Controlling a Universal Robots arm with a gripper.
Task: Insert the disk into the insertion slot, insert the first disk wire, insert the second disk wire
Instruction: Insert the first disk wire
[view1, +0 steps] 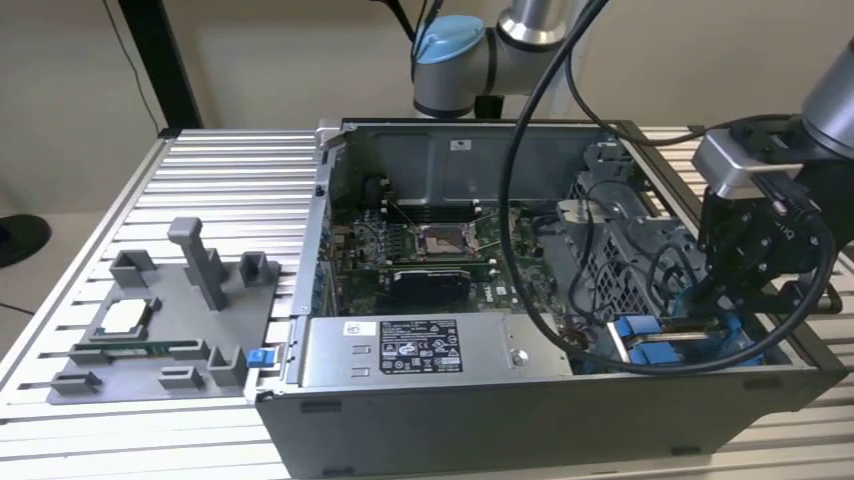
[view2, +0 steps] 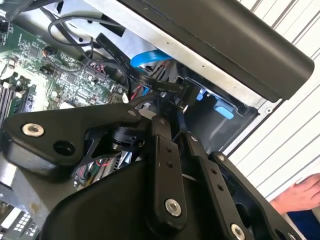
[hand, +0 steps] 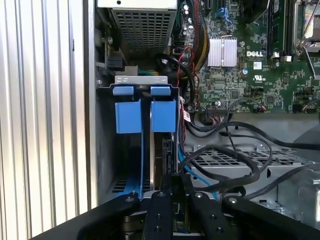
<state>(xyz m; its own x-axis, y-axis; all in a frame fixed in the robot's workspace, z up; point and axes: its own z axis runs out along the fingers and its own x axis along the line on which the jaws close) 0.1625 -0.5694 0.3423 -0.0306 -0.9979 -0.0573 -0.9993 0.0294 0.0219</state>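
I judge the first step done: the disk (hand: 163, 116) sits inside the insertion slot (hand: 104, 150), with its blue carrier tab at the slot's mouth. My gripper (hand: 172, 184) hangs right over the slot, fingers drawn narrow, tips just beside a black wire connector (view2: 186, 93) within the slot. I cannot tell whether that connector is pinched or seated, so I count both wires as unfinished.

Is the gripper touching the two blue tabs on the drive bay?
Apart. In the first wrist view the gripper sits short of the blue tabs, with a dark gap showing between them.
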